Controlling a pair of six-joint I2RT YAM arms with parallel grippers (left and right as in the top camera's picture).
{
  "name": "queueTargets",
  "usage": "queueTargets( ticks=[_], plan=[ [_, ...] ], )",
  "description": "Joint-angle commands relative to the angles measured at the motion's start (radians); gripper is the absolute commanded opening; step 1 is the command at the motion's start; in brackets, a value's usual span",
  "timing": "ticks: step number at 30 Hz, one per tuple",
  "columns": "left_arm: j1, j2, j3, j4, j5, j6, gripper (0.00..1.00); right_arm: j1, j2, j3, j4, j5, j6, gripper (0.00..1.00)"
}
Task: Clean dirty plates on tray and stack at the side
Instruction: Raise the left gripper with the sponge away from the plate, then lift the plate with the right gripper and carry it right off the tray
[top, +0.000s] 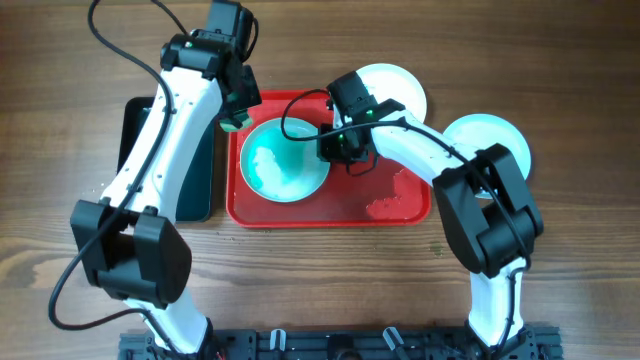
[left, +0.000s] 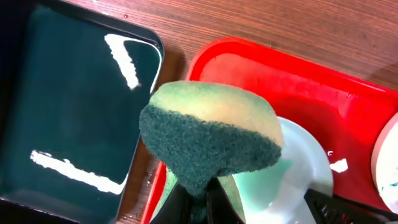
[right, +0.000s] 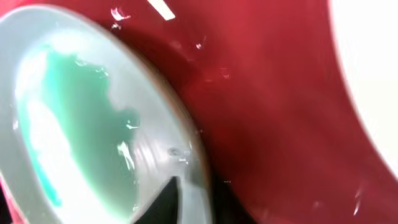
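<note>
While the smeared plate (top: 285, 160) sits in the left half of the red tray (top: 400, 215), you have its right rim pinched in the right gripper (top: 340, 150). The left gripper (left: 199, 194), clenched on the sponge (left: 211, 137), hovers just beyond the plate's far-left edge. Judgement: your wiping stroke must run inward, toward the plate's middle.

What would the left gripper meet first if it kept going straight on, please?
Probably the teal-smeared pale round plate in the red plastic tray, touched first by its held yellow-green sponge; depth unclear.
</note>
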Motion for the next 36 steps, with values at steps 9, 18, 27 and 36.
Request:
queueTargets(
  ticks=[9, 18, 27, 36],
  plan=[
    [0.009, 0.019, 0.004, 0.030, 0.039, 0.005, 0.04, 0.006, -0.179, 0.002, -0.254, 0.305, -0.010, 0.04],
    [0.009, 0.019, 0.004, 0.053, 0.039, 0.005, 0.04, 0.166, -0.388, 0.002, -0.364, 1.036, -0.027, 0.04],
    [0.009, 0.019, 0.004, 0.054, 0.039, 0.005, 0.04, 0.425, -0.389, 0.002, -0.425, 1.637, -0.062, 0.04],
    [0.009, 0.019, 0.004, 0.055, 0.039, 0.005, 0.04, 0.539, -0.389, 0.002, -0.437, 1.825, -0.098, 0.04]
  ],
)
